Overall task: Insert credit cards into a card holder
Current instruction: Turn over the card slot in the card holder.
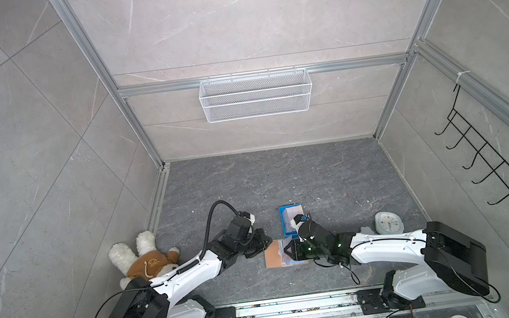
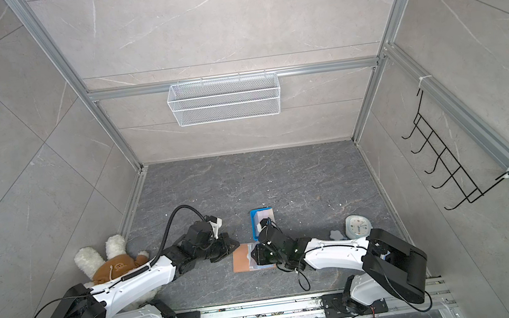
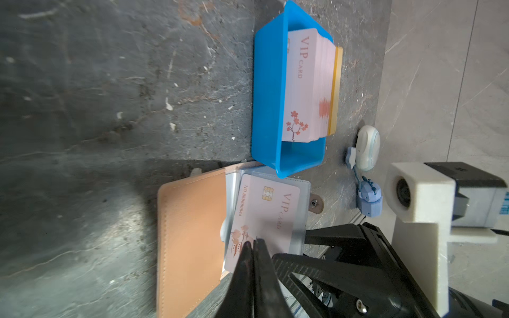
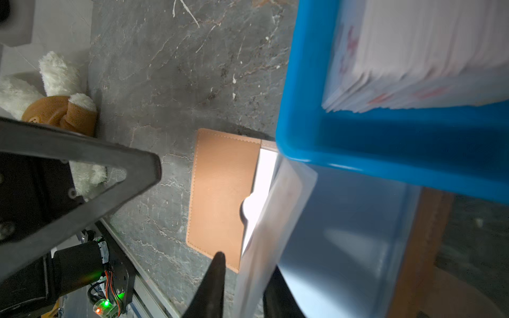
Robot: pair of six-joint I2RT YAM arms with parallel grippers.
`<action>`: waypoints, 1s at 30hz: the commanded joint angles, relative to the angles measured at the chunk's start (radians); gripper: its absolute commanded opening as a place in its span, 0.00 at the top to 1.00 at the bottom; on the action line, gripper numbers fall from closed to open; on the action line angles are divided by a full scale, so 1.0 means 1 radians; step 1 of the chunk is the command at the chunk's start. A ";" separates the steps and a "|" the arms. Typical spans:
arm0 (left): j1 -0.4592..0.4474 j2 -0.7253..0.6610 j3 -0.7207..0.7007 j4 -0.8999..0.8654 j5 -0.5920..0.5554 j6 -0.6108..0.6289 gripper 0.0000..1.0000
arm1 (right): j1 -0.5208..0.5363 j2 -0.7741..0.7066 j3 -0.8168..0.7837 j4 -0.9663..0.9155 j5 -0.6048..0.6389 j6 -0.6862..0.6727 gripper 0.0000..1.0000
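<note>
Grey tabletop (image 1: 314,175), tan card holder (image 1: 273,256) open

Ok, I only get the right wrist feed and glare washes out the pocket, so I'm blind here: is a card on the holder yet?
Observer: Yes. The left wrist view shows one credit card face up on the open card holder, skewed, its chip end seemingly under clear sleeve.
Operator: And the other arm?
Observer: The left claw is shut, its tips at that card's blossom-print corner.
Operator: Where's the holder's closure?
Observer: The snap tab sticks out past the sleeve's edge, apart from the blue tray.
</note>
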 commanded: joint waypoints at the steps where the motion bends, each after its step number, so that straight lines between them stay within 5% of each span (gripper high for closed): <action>1: 0.039 -0.052 -0.024 0.023 0.041 0.038 0.93 | 0.020 0.026 0.053 -0.066 0.038 -0.029 0.73; 18: 0.089 -0.173 -0.098 0.024 0.067 0.079 0.95 | 0.092 0.182 0.258 -0.147 0.071 -0.059 0.70; 30: 0.080 -0.094 -0.046 0.041 0.062 0.079 0.96 | 0.088 0.089 0.272 -0.279 0.186 -0.119 0.71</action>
